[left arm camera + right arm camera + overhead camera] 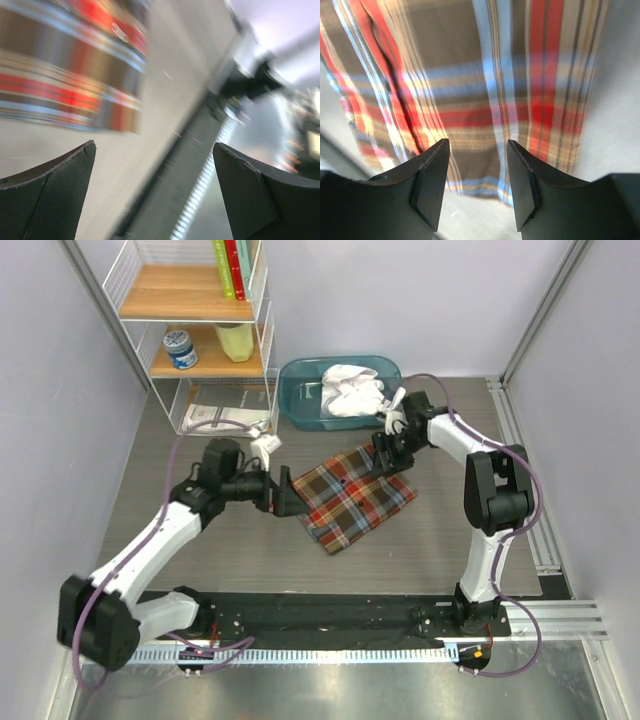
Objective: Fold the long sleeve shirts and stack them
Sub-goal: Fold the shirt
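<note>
The plaid flannel shirt (pixel 355 498) lies folded into a compact rectangle on the grey table. It also shows in the left wrist view (pixel 70 65) and fills the right wrist view (pixel 470 85). My left gripper (pixel 284 493) is open and empty, just off the shirt's left edge. My right gripper (pixel 388 456) is open and empty, above the shirt's far right corner. A white shirt (pixel 352 390) lies crumpled in the teal bin (pixel 300 400) at the back.
A white wire shelf (pixel 205 330) with books and jars stands at the back left. Papers (pixel 225 418) lie under it. A metal rail (pixel 525 480) runs along the table's right side. The arm bases sit on a black plate (pixel 340 612) at the near edge.
</note>
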